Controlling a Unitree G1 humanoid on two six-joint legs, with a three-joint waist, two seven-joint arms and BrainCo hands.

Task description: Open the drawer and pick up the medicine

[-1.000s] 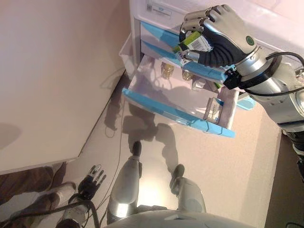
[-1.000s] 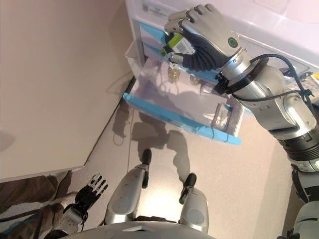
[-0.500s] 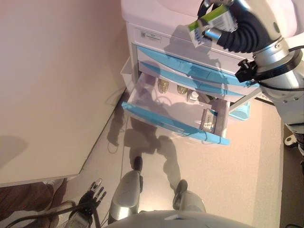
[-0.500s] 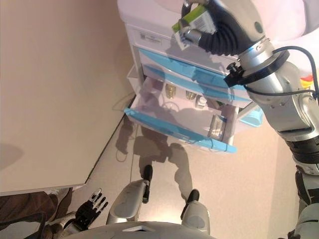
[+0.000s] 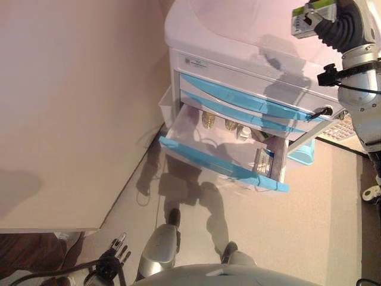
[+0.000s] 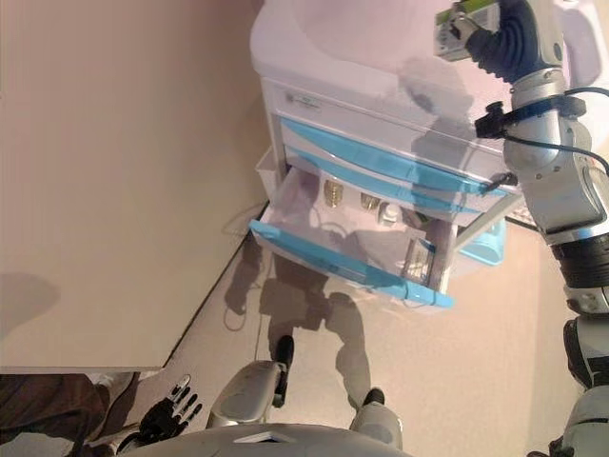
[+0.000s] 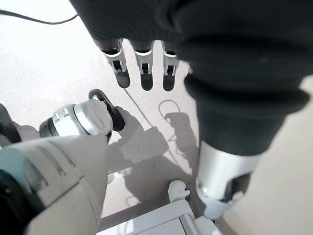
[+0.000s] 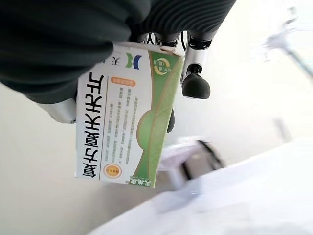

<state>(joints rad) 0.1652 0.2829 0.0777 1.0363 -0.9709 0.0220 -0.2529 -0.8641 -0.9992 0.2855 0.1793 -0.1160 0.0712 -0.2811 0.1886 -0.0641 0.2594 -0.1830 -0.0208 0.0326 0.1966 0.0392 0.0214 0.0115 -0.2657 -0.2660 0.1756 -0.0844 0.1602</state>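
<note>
White-and-green medicine box (image 8: pixel 129 115) sits clamped in the right hand (image 5: pixel 344 24), raised above the cabinet (image 5: pixel 238 36) clear of the open drawer (image 5: pixel 223 152); left hand (image 7: pixel 142 63) hangs relaxed, fingers straight

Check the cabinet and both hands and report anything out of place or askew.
Only the third drawer stands pulled out, bottles and a box left inside; the drawers above are closed. The right hand holds the medicine box above the cabinet top. The left hand hangs low. Nothing spilled or damaged.
</note>
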